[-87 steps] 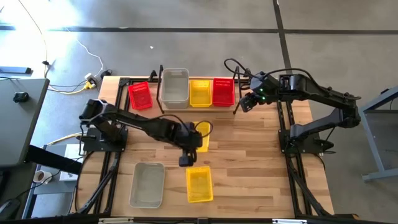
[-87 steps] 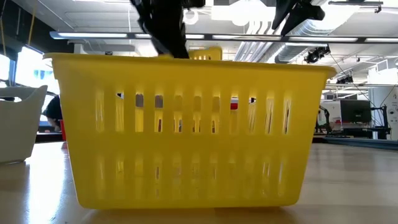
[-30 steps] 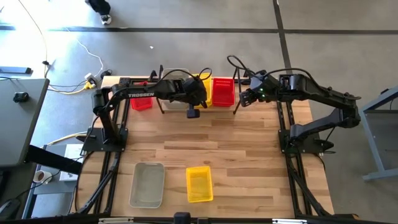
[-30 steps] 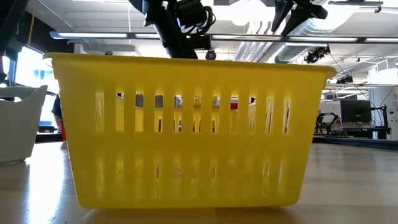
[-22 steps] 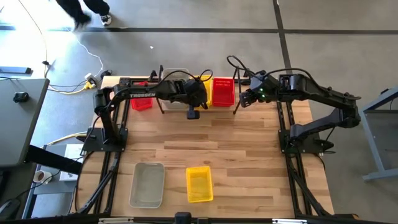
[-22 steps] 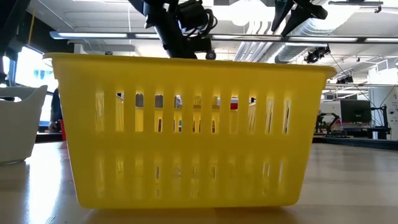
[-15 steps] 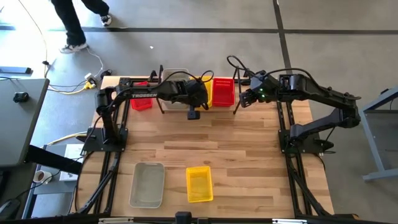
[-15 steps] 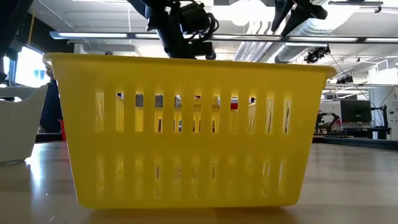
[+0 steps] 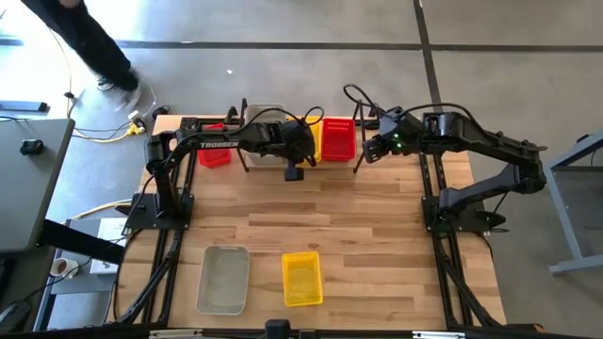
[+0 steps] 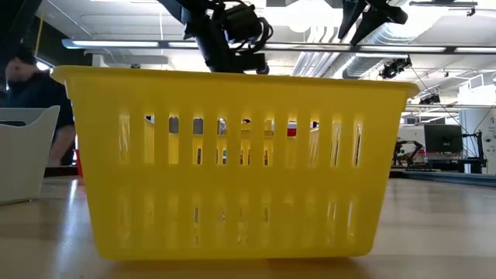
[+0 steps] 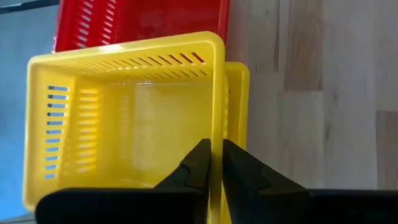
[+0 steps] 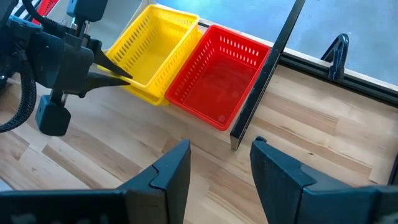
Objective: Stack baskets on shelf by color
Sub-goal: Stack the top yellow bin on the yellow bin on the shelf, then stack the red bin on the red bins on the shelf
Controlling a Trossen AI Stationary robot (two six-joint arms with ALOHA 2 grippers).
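Left gripper [image 11: 216,163] pinches the yellow basket's [image 11: 124,118] wall at the shelf; right gripper [image 12: 219,163] open, idle; releasing skewed could jam nesting.

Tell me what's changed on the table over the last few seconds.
The left gripper carried a yellow basket from mid-table back to the shelf, onto the yellow one there, still pinching its wall. A person walked past. The right gripper, the near yellow basket and grey basket stayed put.

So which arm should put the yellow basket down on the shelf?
Left. The left gripper already pinches the yellow basket's wall, over the yellow one on the shelf. The right gripper is open, holding nothing.
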